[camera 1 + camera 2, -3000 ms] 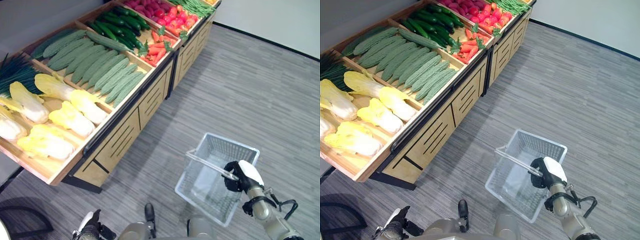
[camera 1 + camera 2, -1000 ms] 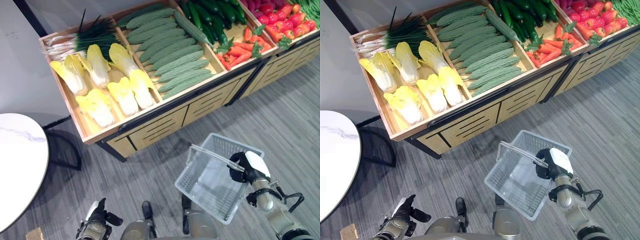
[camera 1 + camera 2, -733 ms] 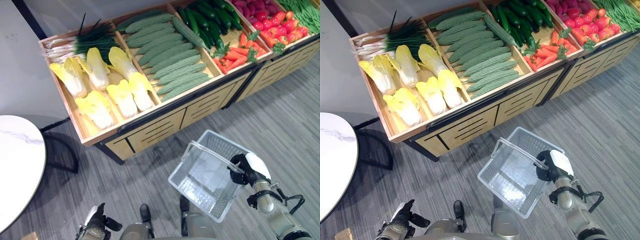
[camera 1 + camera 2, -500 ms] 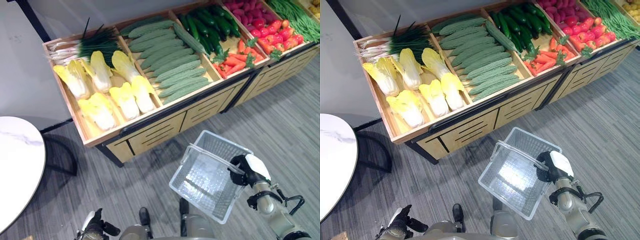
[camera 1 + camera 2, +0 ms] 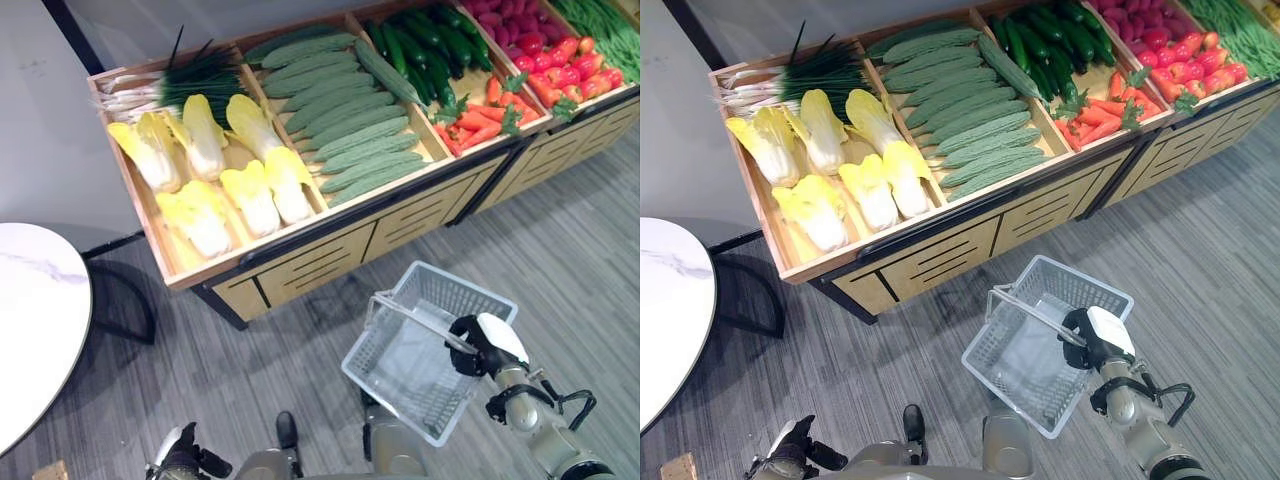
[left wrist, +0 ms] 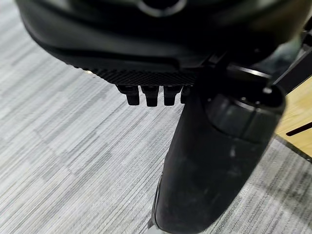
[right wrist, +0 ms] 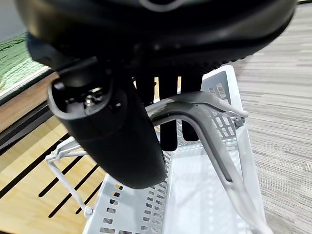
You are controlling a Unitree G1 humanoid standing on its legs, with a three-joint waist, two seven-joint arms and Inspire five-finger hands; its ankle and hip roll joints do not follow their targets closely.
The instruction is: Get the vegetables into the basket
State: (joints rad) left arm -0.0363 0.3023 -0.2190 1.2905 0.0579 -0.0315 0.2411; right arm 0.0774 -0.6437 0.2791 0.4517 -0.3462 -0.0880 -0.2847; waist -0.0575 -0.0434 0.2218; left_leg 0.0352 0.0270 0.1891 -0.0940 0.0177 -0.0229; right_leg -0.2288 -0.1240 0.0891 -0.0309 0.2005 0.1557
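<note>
Right hand (image 5: 472, 352) is curled round the handle (image 5: 420, 323) of the white basket (image 5: 1012, 372), carried above the grey floor (image 5: 560, 250) before the wooden vegetable stand (image 5: 330, 255). Cabbages (image 5: 250, 195), gourds (image 5: 350, 120) and carrots (image 5: 480, 115) lie in its bins. Left hand (image 6: 151, 92), fingers spread, grips nothing. No legible writing.

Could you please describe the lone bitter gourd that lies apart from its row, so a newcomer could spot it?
On the wooden produce stand, find the compartment of bumpy green bitter gourds. Along its divider beside the dark cucumbers lies the lone gourd, slanted across the others' ends, not parallel.
</note>
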